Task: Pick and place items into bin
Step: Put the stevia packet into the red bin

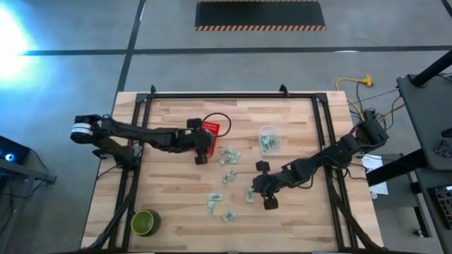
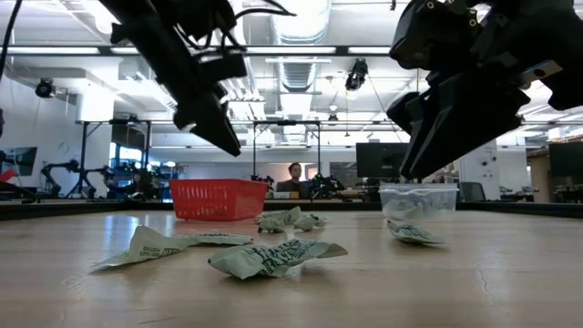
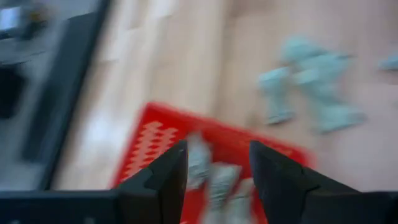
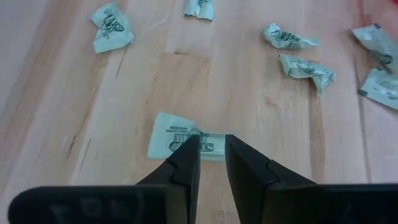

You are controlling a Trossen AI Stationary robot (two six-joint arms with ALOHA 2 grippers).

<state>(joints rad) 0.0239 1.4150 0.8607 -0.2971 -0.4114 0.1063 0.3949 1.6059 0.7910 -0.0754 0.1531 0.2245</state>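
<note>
Several pale green-and-white packets (image 1: 229, 156) lie flat and scattered on the wooden table. The red basket (image 1: 212, 128) stands toward the far side with a few packets inside (image 3: 199, 163). My left gripper (image 3: 217, 149) hangs open above the basket (image 2: 219, 199), clear of it. My right gripper (image 4: 211, 140) hovers above one flat packet (image 4: 171, 140) near the table's middle. Its fingers are a narrow gap apart and raised off the table (image 2: 407, 173). They hold nothing.
A clear tub (image 1: 269, 138) holding more packets stands right of the basket. A round green bowl (image 1: 144, 223) sits at the near left corner. Loose packets (image 1: 215, 201) dot the middle and near part of the table. A black frame (image 1: 321, 120) borders the table.
</note>
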